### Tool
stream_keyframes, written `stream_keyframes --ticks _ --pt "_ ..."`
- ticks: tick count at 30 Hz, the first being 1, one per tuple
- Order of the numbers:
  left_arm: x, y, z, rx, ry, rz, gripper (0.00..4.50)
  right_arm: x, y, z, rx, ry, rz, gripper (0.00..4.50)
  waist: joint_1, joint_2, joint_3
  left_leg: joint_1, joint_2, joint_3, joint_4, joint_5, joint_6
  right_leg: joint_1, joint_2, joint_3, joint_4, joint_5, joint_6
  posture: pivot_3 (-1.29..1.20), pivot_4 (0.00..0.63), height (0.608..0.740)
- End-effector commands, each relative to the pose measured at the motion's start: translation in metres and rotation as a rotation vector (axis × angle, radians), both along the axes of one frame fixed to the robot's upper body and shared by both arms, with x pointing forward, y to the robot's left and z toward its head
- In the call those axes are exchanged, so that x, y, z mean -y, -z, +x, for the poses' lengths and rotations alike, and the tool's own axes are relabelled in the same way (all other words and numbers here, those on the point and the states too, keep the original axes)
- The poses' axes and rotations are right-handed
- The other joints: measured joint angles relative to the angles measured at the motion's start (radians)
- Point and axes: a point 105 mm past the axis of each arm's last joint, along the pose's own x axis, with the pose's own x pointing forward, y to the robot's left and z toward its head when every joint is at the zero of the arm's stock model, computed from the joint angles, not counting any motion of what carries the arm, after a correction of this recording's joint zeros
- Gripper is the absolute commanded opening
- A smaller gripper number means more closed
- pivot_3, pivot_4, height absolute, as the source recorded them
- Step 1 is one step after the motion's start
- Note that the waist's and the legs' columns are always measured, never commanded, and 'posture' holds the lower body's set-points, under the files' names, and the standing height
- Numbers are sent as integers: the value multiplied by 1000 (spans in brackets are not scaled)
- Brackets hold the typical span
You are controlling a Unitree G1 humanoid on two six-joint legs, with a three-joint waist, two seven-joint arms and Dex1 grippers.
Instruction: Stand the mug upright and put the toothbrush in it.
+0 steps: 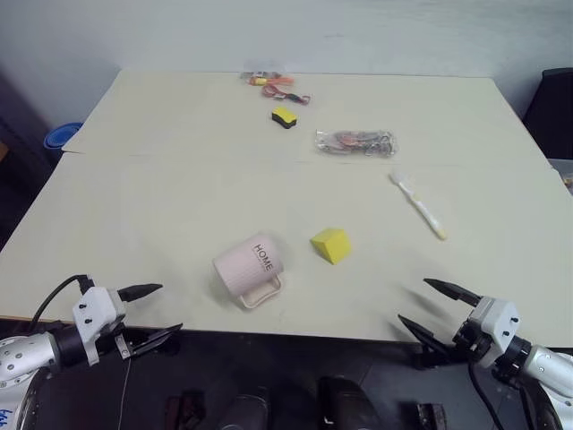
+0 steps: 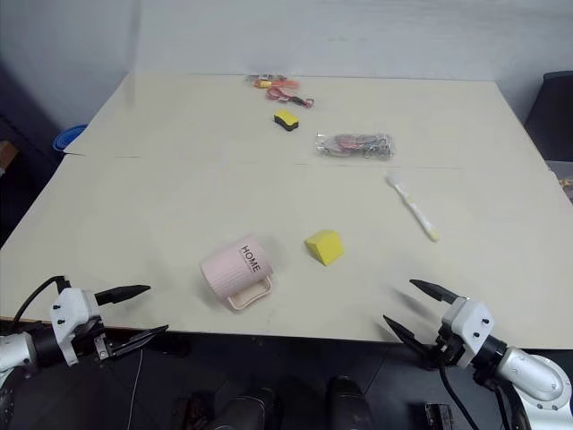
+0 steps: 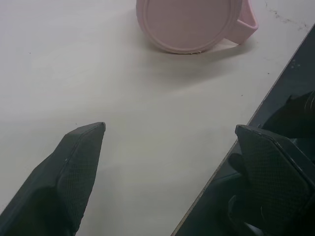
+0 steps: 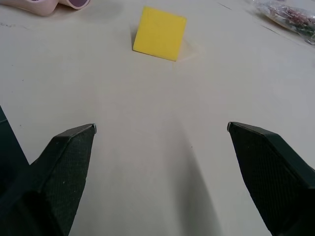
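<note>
The pale pink mug [image 1: 250, 268] marked "HOME" lies on its side near the table's front edge, handle toward the front; its round base [image 3: 189, 24] faces my left gripper. The white toothbrush [image 1: 418, 205] with a pale yellow end lies flat on the right half of the table, far from the mug. My left gripper [image 1: 156, 313] hovers open at the front left edge, well left of the mug, nothing between its fingers. Over the front right edge my right gripper [image 1: 431, 307] stands open and empty, nearer to me than the toothbrush.
A yellow block [image 1: 331, 245] sits just right of the mug. Farther back lie a clear bag of small items [image 1: 354, 142], a yellow-and-black object [image 1: 284, 116] and orange items [image 1: 277, 85]. The table [image 1: 161, 197] is pale; a blue bin [image 1: 61, 137] stands off its left side.
</note>
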Motion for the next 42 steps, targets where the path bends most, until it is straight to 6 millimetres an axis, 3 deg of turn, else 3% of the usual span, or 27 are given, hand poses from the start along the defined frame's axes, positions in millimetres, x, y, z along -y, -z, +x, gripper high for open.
stream_keyframes --ticks 1,14,19,21,23,28,32,37,40,42 --pt "3 -5 1 41 11 13 4500 3 -11 -2 42 -4 -7 4468 0 0 0 0 0 0 0 0 0 0 0 0 0 0 0 0 150 740" --pt "14 -17 11 60 45 -75 4500 -1 -6 -4 2 -30 30 4468 0 0 0 0 0 0 0 0 0 0 0 0 0 0 0 0 150 740" --pt "16 -18 9 44 64 -109 4500 -9 -15 3 58 -24 37 4468 0 0 0 0 0 0 0 0 0 0 0 0 0 0 0 0 150 740" --pt "20 -26 4 -29 94 -195 4500 -20 -25 11 94 -43 59 4468 -3 0 0 0 0 0 0 0 0 0 0 0 0 0 0 0 150 740" --pt "28 -46 5 -46 125 -294 4500 -40 -39 21 118 -79 87 4468 -6 0 0 0 1 1 0 0 0 -1 0 0 1 0 0 0 150 740" --pt "41 -68 6 -39 212 -287 4500 -79 -60 52 80 -21 177 4468 -4 2 -1 0 1 1 1 1 -2 -2 0 1 3 0 -1 0 150 740" --pt "54 -75 16 9 270 -246 4500 -115 -48 94 -77 110 251 4468 -5 0 0 -2 0 0 1 1 -2 -4 1 0 4 -1 -2 0 150 740" --pt "59 -68 19 1 288 -231 4500 -146 -17 118 -214 119 168 4468 -8 1 0 -1 -1 0 0 1 -2 -6 0 0 7 -1 -3 0 150 740" --pt "59 -68 19 4 291 -227 4500 -148 -5 130 -240 150 104 4468 -18 1 -1 -2 -1 1 0 1 -2 -6 0 0 9 -1 -3 0 150 740" --pt "59 -68 19 7 295 -221 4500 -144 -10 133 -236 153 131 3914 -26 0 -1 -1 -1 1 1 1 -2 -5 0 0 8 -1 -3 0 150 740"
